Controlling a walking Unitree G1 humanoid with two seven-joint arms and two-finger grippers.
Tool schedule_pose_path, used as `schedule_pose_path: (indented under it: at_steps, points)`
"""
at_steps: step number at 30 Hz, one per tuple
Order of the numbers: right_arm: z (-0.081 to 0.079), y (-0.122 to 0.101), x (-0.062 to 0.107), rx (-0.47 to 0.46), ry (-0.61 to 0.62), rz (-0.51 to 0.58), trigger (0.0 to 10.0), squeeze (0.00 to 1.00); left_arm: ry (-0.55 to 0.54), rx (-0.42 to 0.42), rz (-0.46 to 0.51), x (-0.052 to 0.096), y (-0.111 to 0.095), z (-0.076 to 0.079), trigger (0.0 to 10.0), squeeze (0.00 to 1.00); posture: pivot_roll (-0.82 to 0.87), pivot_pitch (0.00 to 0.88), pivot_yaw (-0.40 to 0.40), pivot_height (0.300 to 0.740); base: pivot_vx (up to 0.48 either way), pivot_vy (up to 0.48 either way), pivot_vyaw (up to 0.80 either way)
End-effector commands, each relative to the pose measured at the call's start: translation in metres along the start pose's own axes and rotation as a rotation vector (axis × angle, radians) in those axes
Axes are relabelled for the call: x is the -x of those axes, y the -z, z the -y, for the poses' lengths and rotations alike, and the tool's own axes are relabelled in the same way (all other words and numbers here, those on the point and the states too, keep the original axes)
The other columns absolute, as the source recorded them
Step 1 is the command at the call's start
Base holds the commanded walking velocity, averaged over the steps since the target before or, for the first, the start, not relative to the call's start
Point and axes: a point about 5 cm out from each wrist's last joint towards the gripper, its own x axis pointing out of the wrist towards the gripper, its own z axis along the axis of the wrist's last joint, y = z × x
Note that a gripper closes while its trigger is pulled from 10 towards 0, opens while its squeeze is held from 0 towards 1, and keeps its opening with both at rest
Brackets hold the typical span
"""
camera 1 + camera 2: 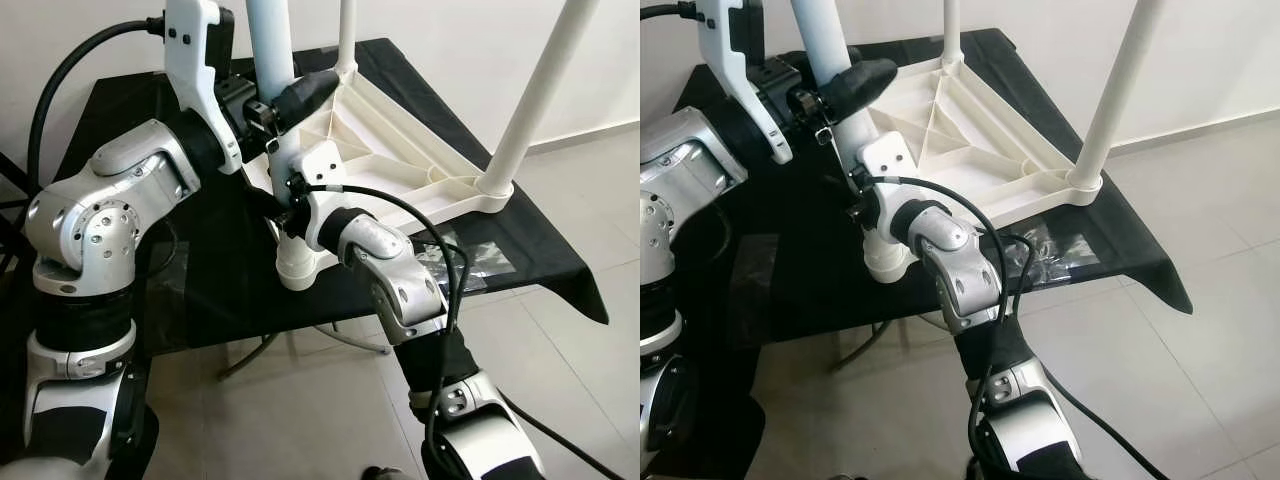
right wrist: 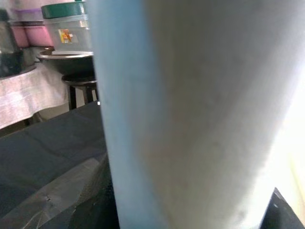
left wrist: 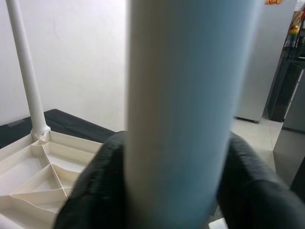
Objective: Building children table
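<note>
A low table draped in black cloth (image 1: 230,290) carried the work. The upturned white plastic tabletop (image 1: 400,150) lay directly on it, ribbed underside up, filling the cloth from centre toward 2 o'clock. A clear crinkled plastic bag (image 1: 480,258) lay flat near the cloth's 4 o'clock edge, just beside the tabletop's corner.

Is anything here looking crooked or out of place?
The white tabletop lies upside down on the black-covered table, normal for fitting legs. The near leg, held by the left hand, stands straight. Nothing stands out.
</note>
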Motion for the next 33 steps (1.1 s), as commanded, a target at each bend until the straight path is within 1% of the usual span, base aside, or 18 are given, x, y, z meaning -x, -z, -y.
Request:
schedule_pose_path:
  at_steps: [1, 6, 7, 8, 9, 10, 12, 13, 16, 18, 21, 22, 23, 24, 29, 30, 31, 33]
  points:
    - [-0.003, 0.027, 0.003, -0.051, 0.035, -0.139, 0.0, 0.0, 0.054, 0.03, -0.024, -0.004, 0.005, 0.008, 0.0, 0.0, 0.0, 0.203, 0.035, 0.74, 0.0, 0.0, 0.0]
    - [-0.006, 0.019, 0.007, -0.034, 0.042, -0.132, 0.0, 0.0, 0.047, 0.034, -0.027, -0.004, 0.005, 0.006, 0.0, 0.0, 0.0, 0.206, 0.033, 0.74, 0.0, 0.0, 0.0]
    - [-0.006, 0.015, 0.006, -0.03, 0.019, -0.117, 1.2, 0.0, 0.045, 0.033, -0.027, -0.003, 0.005, 0.005, 0.0, 0.0, 0.0, 0.206, 0.033, 0.74, 0.0, 0.0, 0.0]
    - [-0.006, 0.015, 0.006, -0.03, 0.019, -0.117, 1.2, 0.0, 0.045, 0.033, -0.027, -0.003, 0.005, 0.005, 0.0, 0.0, 0.0, 0.206, 0.033, 0.74, 0.0, 0.0, 0.0]
    - [-0.005, 0.011, 0.006, -0.027, 0.0, -0.1, 6.4, 0.0, 0.043, 0.033, -0.027, -0.003, 0.005, 0.005, 0.0, 0.0, 0.0, 0.206, 0.033, 0.74, 0.0, 0.0, 0.0]
    - [-0.003, 0.006, 0.005, -0.019, -0.026, -0.081, 10.0, 0.5, 0.042, 0.033, -0.026, -0.003, 0.004, 0.004, 0.0, 0.0, 0.0, 0.212, 0.031, 0.74, 0.0, 0.0, 0.0]
    - [-0.002, 0.002, 0.006, 0.011, -0.11, -0.065, 10.0, 0.5, 0.041, 0.032, -0.027, -0.003, 0.005, 0.004, 0.0, 0.0, 0.0, 0.212, 0.03, 0.74, 0.0, 0.0, 0.0]
    - [0.002, -0.001, 0.007, 0.013, -0.214, -0.06, 10.0, 1.0, 0.041, 0.031, -0.027, -0.004, 0.005, 0.005, 0.0, 0.0, 0.0, 0.218, 0.03, 0.74, 0.0, 0.0, 0.0]
    - [0.009, -0.006, 0.01, 0.053, -0.322, -0.04, 10.0, 1.0, 0.042, 0.033, -0.026, -0.004, 0.005, 0.005, 0.0, 0.0, 0.0, 0.218, 0.032, 0.74, 0.0, 0.0, 0.0]
    - [0.023, -0.014, 0.016, 0.119, -0.486, 0.001, 10.0, 1.0, 0.046, 0.036, -0.028, -0.004, 0.007, 0.007, 0.0, 0.0, 0.01, 0.224, 0.037, 0.74, 0.0, 0.0, 0.0]
    - [0.029, -0.016, 0.019, 0.148, -0.573, -0.003, 10.0, 1.0, 0.049, 0.037, -0.03, -0.005, 0.008, 0.007, 0.0, 0.0, 0.01, 0.225, 0.035, 0.74, 0.0, 0.0, 0.0]
    - [0.034, -0.016, 0.02, 0.175, -0.649, -0.022, 10.0, 0.84, 0.052, 0.039, -0.032, -0.005, 0.008, 0.008, 0.0, 0.0, 0.02, 0.229, 0.036, 0.74, 0.0, 0.0, 0.0]
    - [0.034, -0.016, 0.02, 0.175, -0.649, -0.022, 10.0, 0.84, 0.052, 0.039, -0.032, -0.005, 0.008, 0.008, 0.0, 0.0, 0.02, 0.229, 0.036, 0.74, 0.0, 0.0, 0.0]
    - [0.038, -0.017, 0.02, 0.178, -0.709, -0.043, 10.0, 0.0, 0.054, 0.04, -0.033, -0.005, 0.008, 0.008, 0.0, 0.0, 0.03, 0.236, 0.04, 0.74, 0.0, 0.0, 0.0]
    - [0.045, -0.025, 0.013, 0.179, -0.739, -0.052, 10.0, 0.0, 0.057, 0.042, -0.038, -0.004, 0.007, 0.009, 0.0, 0.0, 0.04, 0.25, 0.042, 0.74, 0.0, 0.0, 0.0]
    - [0.046, -0.027, 0.01, 0.179, -0.732, -0.05, 4.8, 0.0, 0.057, 0.042, -0.04, -0.004, 0.007, 0.009, 0.0, 0.0, 0.04, 0.25, 0.042, 0.74, 0.0, 0.0, 0.0]
    - [0.046, -0.027, 0.01, 0.179, -0.732, -0.05, 4.8, 0.0, 0.057, 0.042, -0.04, -0.004, 0.007, 0.009, 0.0, 0.0, 0.04, 0.25, 0.042, 0.74, 0.0, 0.0, 0.0]
    - [0.045, -0.028, 0.008, 0.173, -0.77, -0.044, 0.0, 0.0, 0.056, 0.044, -0.042, -0.003, 0.007, 0.01, 0.0, 0.0, 0.05, 0.25, 0.046, 0.74, 0.0, 0.0, 0.0]
